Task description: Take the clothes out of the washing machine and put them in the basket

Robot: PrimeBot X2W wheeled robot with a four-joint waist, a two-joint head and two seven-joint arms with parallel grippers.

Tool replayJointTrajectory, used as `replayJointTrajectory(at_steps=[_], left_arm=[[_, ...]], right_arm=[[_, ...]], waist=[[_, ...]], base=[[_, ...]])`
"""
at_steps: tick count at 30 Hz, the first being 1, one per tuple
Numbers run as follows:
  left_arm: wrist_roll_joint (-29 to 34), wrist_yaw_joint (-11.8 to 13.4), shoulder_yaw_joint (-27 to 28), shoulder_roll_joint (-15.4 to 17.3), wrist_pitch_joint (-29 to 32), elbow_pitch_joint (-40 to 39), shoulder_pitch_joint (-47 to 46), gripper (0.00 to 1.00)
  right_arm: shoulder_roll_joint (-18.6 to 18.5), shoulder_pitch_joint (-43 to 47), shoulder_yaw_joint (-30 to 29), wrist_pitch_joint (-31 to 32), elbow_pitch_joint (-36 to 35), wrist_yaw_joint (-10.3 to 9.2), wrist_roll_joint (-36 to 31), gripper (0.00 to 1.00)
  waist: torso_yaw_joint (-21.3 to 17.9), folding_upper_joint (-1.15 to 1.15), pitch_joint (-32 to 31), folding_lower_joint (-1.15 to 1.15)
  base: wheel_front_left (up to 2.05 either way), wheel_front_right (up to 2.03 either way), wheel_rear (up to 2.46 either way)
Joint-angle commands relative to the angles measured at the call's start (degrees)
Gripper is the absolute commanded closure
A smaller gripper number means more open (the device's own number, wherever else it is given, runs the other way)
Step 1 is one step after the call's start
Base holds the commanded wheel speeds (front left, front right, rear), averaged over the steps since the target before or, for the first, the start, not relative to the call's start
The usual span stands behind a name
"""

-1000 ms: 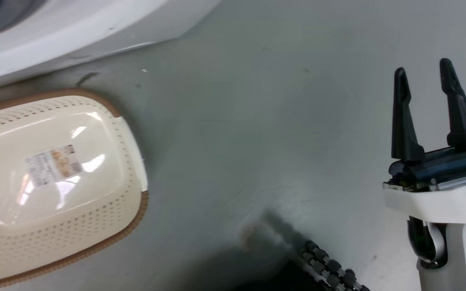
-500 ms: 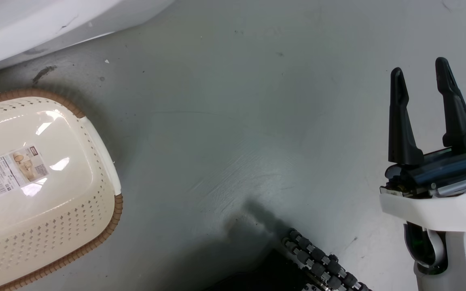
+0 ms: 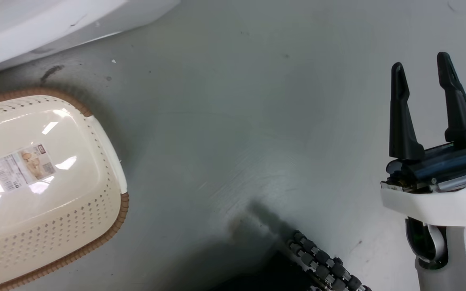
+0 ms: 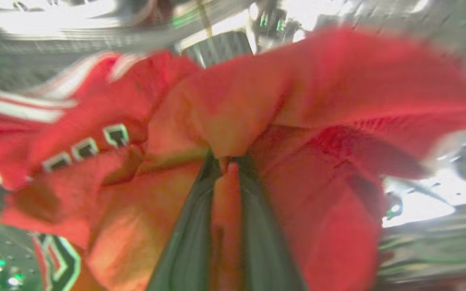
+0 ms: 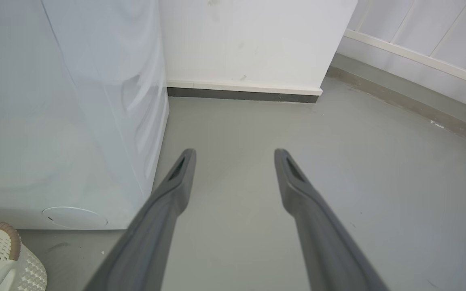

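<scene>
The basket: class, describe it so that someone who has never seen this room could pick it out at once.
Find the big white washing machine on the grey floor. Near its base sits the basket, an oval cream plastic tub. Its perforated sides, brown woven-look rim and the paper label on its glossy bottom set it apart from the plain surfaces around it.

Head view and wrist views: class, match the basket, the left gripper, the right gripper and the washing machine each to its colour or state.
Things:
1. basket
2. left gripper
3. right gripper
4. washing machine

Colour or state:
A. open, over the grey floor
B. white all over
C. shut on red clothes
D. cream with a brown rim

Pairs: 1-D, 2-C, 3-A, 4-B
</scene>
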Motion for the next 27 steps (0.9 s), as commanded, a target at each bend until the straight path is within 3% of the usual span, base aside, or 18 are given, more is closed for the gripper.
replayJointTrajectory(at_steps=[1, 11, 27], left_arm=[[-0.8, 0.1, -0.2, -0.5, -2.1, 0.4, 0.3, 1.0], [-7.2, 0.1, -2.9, -5.6, -17.5, 2.9, 6.6, 1.0], [-14.3, 0.2, -5.3, -13.5, -41.9, 4.2, 26.7, 1.0]], right_arm=[[0.1, -0.9, -0.4, -0.1, 0.3, -0.06, -0.7, 0.0], [0.1, -0.7, -3.5, -0.1, 1.5, -0.06, -5.0, 0.0], [0.1, 4.6, -5.6, -0.1, 3.6, -0.06, -11.1, 0.0]], waist=[[1.1, 0.0, -1.2, 0.0], [7.0, 0.0, -8.8, 0.0], [16.2, 0.0, -25.1, 0.0]], base=[[0.0, 0.0, 0.0], [0.0, 0.0, 0.0], [0.0, 0.0, 0.0]])
